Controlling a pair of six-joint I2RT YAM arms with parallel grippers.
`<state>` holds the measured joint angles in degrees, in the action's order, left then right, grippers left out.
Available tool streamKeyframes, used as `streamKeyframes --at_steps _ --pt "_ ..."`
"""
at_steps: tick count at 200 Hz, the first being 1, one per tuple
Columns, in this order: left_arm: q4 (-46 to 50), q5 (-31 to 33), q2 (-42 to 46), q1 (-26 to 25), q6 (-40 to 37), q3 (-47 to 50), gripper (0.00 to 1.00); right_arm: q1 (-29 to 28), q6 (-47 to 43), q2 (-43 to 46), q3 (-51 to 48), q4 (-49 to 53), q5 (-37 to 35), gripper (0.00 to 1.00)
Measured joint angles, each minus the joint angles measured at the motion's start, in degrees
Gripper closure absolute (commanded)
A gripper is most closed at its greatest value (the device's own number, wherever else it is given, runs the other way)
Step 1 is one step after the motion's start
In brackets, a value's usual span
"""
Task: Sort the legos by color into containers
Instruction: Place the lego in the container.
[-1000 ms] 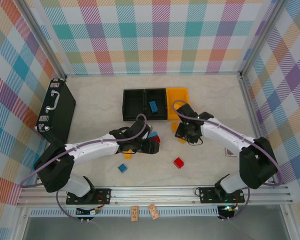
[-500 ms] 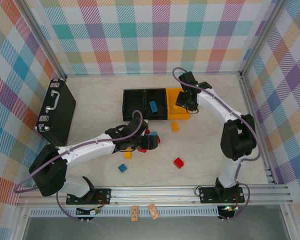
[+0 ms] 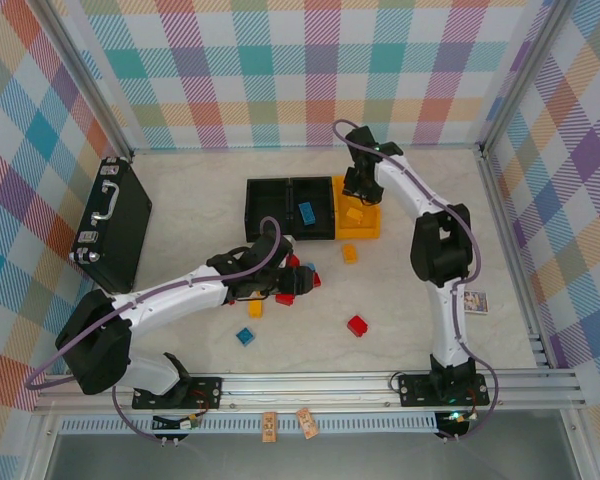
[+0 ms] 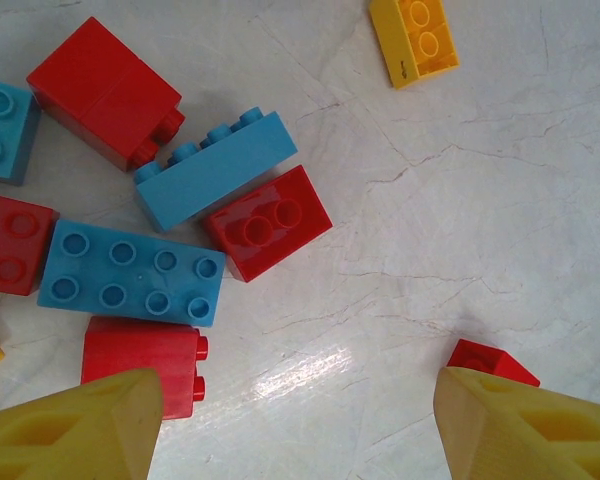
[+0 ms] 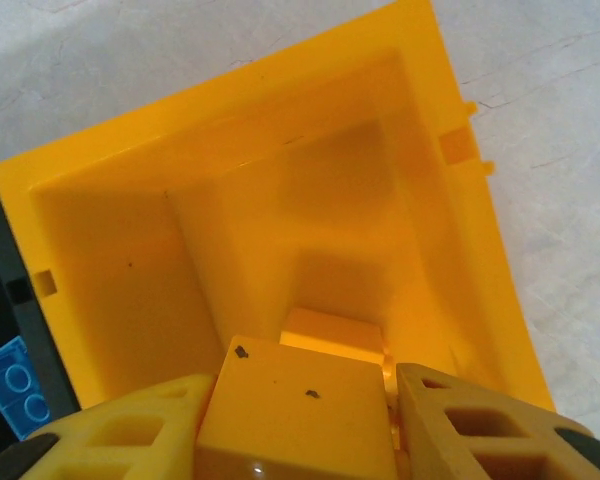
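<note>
My right gripper (image 3: 359, 193) hangs over the yellow-orange bin (image 3: 368, 228), shut on a yellow brick (image 5: 295, 420). Another yellow brick (image 5: 332, 336) lies on that bin's floor (image 5: 230, 230). Two black bins (image 3: 270, 208) adjoin it on the left, and the middle one holds a blue brick (image 3: 306, 212). My left gripper (image 3: 292, 284) is open and low over a cluster of red bricks (image 4: 268, 222) and blue bricks (image 4: 132, 272). Nothing lies between its fingers (image 4: 80, 430). A small red brick (image 4: 490, 362) lies beyond the right finger.
Loose on the table are a yellow brick (image 3: 349, 253), a red brick (image 3: 357, 325), a blue brick (image 3: 245, 336) and a yellow one (image 3: 255, 309). A flat black case with a metal handle (image 3: 110, 220) lies at the far left. Checked walls enclose the table.
The right gripper rose from the table near the loose yellow bricks and swung back over the yellow-orange bin with a yellow brick. The left gripper shifted slightly over the cluster.
</note>
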<state>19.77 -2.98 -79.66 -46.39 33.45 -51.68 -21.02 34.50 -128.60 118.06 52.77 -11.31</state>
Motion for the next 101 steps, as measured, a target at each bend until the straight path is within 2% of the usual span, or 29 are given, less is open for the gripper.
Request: streamKeyframes --at_steps 61,101 --pt "0.0 0.2 0.0 0.2 0.2 0.0 0.28 0.1 -0.8 -4.8 4.4 2.5 -0.1 0.59" --pt "0.0 0.5 0.0 0.2 0.4 0.1 0.28 0.1 -0.9 -5.6 5.2 3.0 0.0 0.50"
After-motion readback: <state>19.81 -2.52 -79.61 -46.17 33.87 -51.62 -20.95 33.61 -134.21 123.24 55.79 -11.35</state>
